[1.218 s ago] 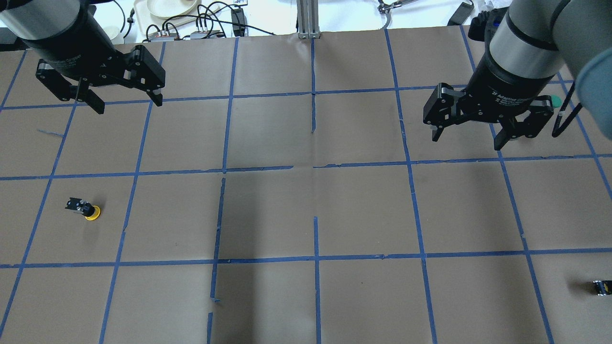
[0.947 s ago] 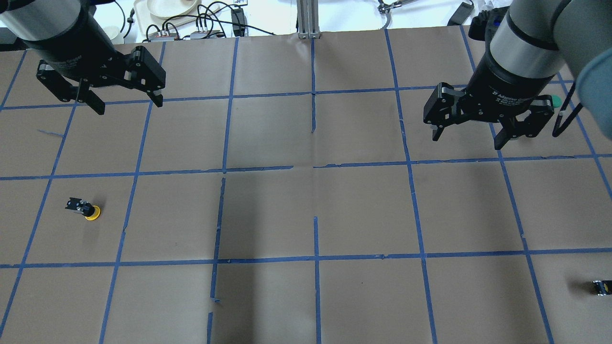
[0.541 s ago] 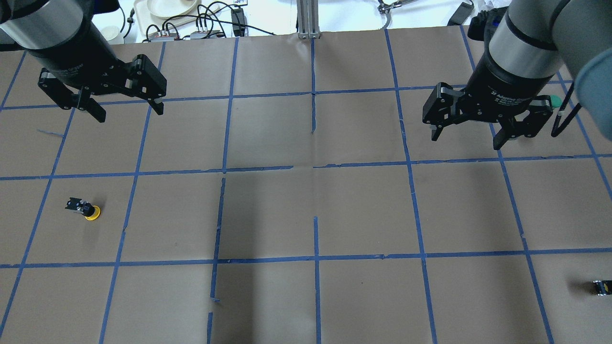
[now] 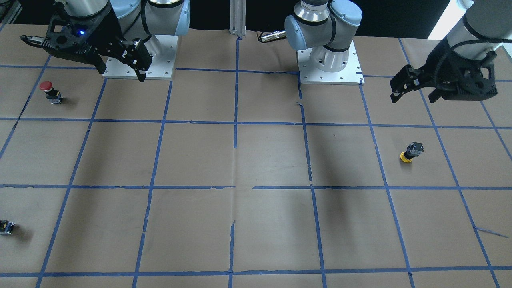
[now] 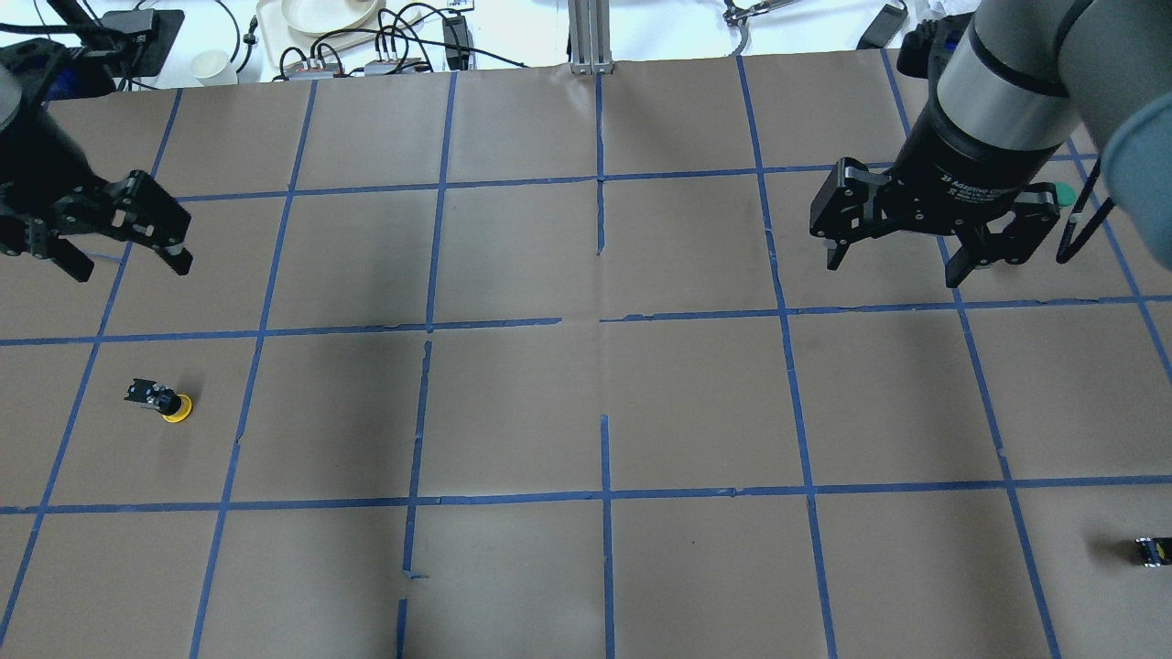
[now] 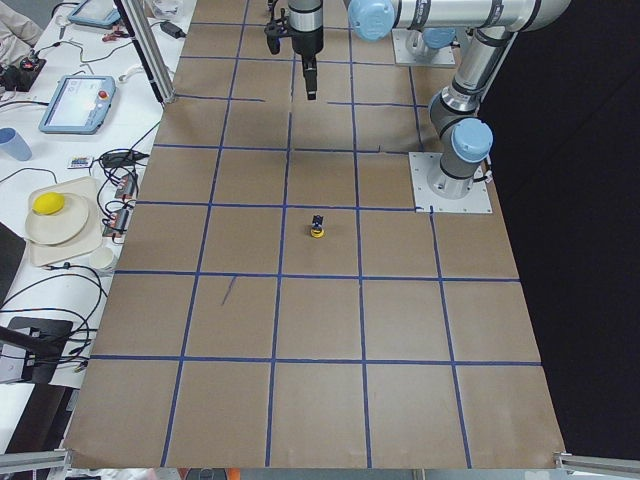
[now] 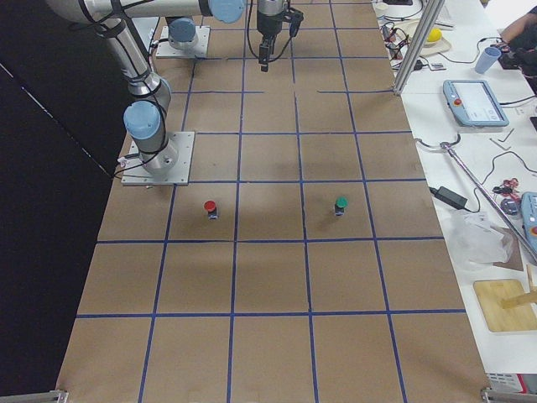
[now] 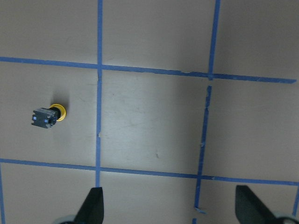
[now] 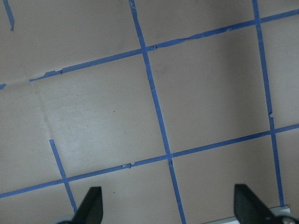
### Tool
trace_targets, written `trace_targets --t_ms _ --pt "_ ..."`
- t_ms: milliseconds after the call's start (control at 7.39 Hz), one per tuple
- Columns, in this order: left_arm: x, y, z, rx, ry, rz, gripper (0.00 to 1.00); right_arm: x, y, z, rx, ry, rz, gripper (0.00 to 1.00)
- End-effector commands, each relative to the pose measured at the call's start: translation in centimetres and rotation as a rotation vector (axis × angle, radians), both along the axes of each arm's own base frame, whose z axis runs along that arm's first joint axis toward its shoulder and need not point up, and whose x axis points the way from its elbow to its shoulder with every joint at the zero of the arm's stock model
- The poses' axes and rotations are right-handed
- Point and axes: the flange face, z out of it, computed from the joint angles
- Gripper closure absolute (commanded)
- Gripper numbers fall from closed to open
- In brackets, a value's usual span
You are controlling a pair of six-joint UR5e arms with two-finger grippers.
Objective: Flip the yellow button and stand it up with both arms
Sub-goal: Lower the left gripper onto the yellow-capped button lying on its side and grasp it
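The yellow button (image 5: 165,402) stands upside down on the brown paper at the left, its yellow cap underneath. It also shows in the front view (image 4: 411,152), the left side view (image 6: 316,228) and the left wrist view (image 8: 48,115). My left gripper (image 5: 128,264) hangs open and empty above the table, apart from the button; it shows in the front view (image 4: 414,97) too. My right gripper (image 5: 895,268) hangs open and empty over the right half, far from the button, and also appears in the front view (image 4: 82,58).
A red-capped button (image 4: 48,90) stands near the right arm's base. A green-capped button (image 7: 341,204) stands at the right. The tiny black-grey block at the right edge is the red-capped button's base. Cables and dishes (image 5: 320,18) lie beyond the far edge.
My left gripper has moved left and nearer to the button's square, still open. The right gripper and the yellow button have stayed where they were.
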Motion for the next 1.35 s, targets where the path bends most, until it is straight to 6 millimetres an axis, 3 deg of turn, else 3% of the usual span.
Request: trace_targets --t_ms 0,406,677,947,1218 --pt "8.1 1.2 -5.0 -0.020 0.019 -0.076 0.00 0.0 0.0 -0.1 0.004 0.000 -0.002 0.00" --pt "16.6 0.9 -15.4 -0.103 -0.028 -0.105 0.00 0.5 0.0 -0.2 0.010 -0.048 -0.016 0.00" --pt "16.5 1.5 -20.1 -0.103 0.017 -0.103 0.00 1.3 -0.3 -0.2 0.016 -0.112 -0.172 0.00" --pt "15.4 2.8 -22.8 -0.130 -0.005 -0.115 0.00 1.4 -0.5 0.0 0.013 -0.126 -0.205 0.00" --pt "14.9 3.4 -23.9 -0.150 -0.019 -0.126 0.00 2.0 -0.6 0.0 0.027 -0.183 -0.282 0.00"
